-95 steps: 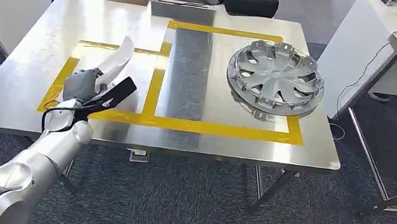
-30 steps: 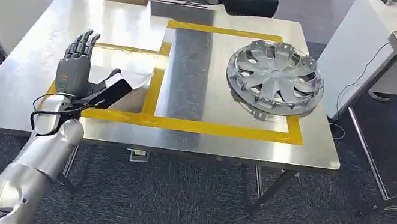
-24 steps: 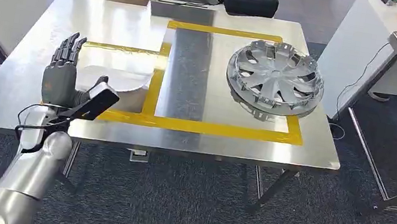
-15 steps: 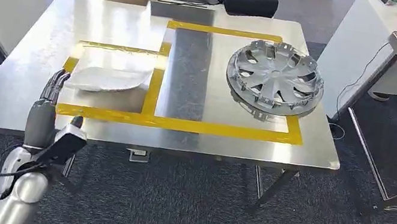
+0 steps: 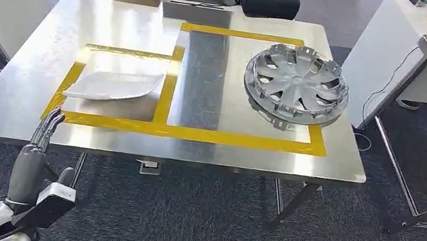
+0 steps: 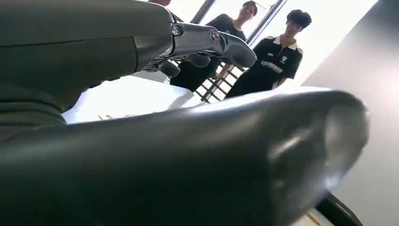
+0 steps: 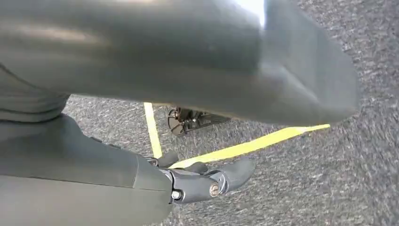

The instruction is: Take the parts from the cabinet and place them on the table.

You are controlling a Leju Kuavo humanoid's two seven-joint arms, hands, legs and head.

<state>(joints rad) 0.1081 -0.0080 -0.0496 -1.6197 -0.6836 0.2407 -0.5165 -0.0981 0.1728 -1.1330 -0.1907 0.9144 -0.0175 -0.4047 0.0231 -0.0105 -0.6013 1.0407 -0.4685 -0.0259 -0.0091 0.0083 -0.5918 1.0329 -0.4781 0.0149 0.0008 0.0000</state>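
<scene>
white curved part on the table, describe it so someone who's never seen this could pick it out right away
Start at the steel table with yellow tape outlines on top. The tape makes a smaller box on the left and a larger one on the right; the white part lies flat inside the smaller left box. It is a smooth, pale, leaf-shaped shell, unlike the round, spoked silver hubcap in the right box.

Panel (image 5: 113, 85) left of hubcap (image 5: 296, 84)

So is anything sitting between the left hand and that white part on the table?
Nothing visible does. The left hand hangs open below the table's near edge, and the white part lies flat inside the yellow taped box. The hubcap sits far off to the right.
</scene>
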